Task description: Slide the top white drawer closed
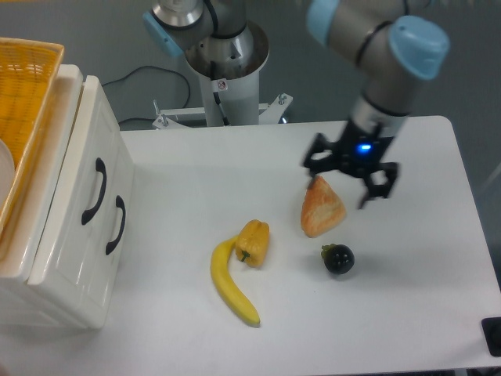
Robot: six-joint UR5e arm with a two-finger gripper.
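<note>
The small white cabinet (74, 258) stands at the left edge of the table, its front facing right. The top white drawer (82, 168) carries a dark curved handle (94, 192). Its front looks about flush with the lower drawer front (109, 266), and I see no open gap. My gripper (350, 180) is far to the right of the cabinet, above the table, just beside a piece of orange bread (321, 207). Its jaws are open and hold nothing.
An orange woven basket (23, 102) sits on top of the cabinet. A yellow pepper (254, 241), a banana (231, 286) and a dark round fruit (338, 258) lie mid-table. The arm's base post (227, 70) stands at the back.
</note>
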